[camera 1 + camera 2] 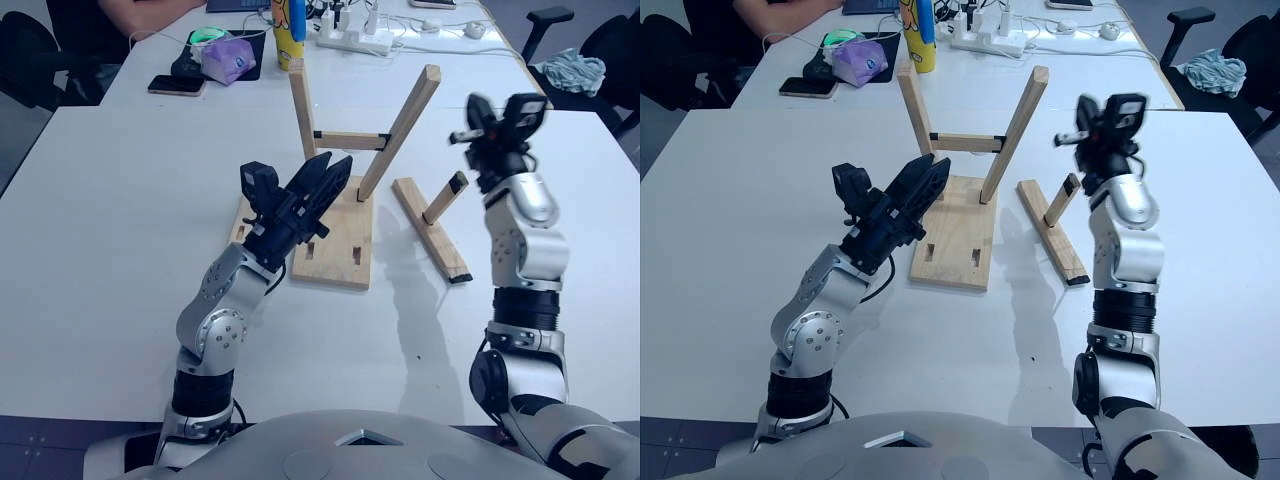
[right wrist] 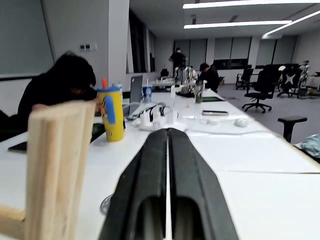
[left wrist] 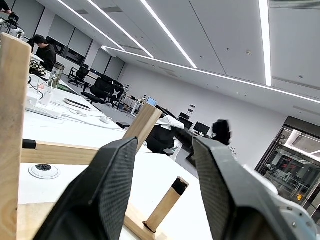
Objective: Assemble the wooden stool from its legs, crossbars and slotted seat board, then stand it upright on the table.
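Below left fingers (image 1: 320, 178), seat board (image 1: 340, 258).

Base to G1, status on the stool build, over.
Left claw open over seat board. Right claw shut, empty, raised. Two legs with crossbar stand in board; loose leg lies beside it. No obstruction seen.

Narrow gap between upright leg frame (image 1: 350, 140) and loose leg piece (image 1: 440, 245); open tabletop (image 1: 120, 200) left of seat board (image 1: 340, 245)
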Controlling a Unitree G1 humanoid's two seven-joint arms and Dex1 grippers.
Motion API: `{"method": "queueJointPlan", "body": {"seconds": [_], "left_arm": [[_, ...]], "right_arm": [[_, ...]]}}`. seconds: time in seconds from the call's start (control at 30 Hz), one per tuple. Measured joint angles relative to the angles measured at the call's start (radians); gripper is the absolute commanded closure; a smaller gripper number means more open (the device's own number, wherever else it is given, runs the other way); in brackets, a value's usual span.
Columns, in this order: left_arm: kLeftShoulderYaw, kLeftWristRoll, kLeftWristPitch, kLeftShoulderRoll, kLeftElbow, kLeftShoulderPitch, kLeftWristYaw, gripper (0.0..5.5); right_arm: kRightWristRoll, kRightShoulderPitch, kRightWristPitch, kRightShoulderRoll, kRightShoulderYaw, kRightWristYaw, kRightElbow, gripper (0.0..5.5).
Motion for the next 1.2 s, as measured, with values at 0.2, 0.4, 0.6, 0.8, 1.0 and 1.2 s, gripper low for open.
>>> {"method": "queueJointPlan", "body": {"seconds": [0.2, 0.4, 0.6, 0.8, 1.0, 1.2], "left_arm": [[-0.014, 0.025, -0.030, -0.018, -0.009, 0.053, 0.024, 3.45], [-0.022, 0.060, -0.059, -0.029, -0.015, 0.102, 0.039, 3.45], [-0.010, 0.078, -0.077, -0.026, -0.004, 0.102, 0.037, 3.45], [0.014, 0.078, -0.078, -0.010, 0.007, 0.097, 0.021, 3.45], [0.014, 0.079, -0.079, -0.009, 0.032, 0.091, 0.010, 3.45], [0.018, 0.079, -0.073, 0.001, 0.035, 0.089, 0.007, 3.45]], "right_arm": [[0.005, 0.102, 0.068, -0.173, -0.073, 0.069, -0.048, 4.57], [0.025, 0.323, 0.348, -0.239, 0.007, 0.207, -0.058, 3.69], [0.056, 0.329, 0.479, -0.327, 0.070, 0.338, -0.076, 2.86], [0.066, 0.326, 0.546, -0.360, 0.132, 0.403, -0.095, 2.14], [0.064, 0.325, 0.556, -0.344, 0.180, 0.405, -0.118, 1.69], [0.004, 0.311, 0.526, -0.274, 0.242, 0.320, -0.110, 1.87]]}}
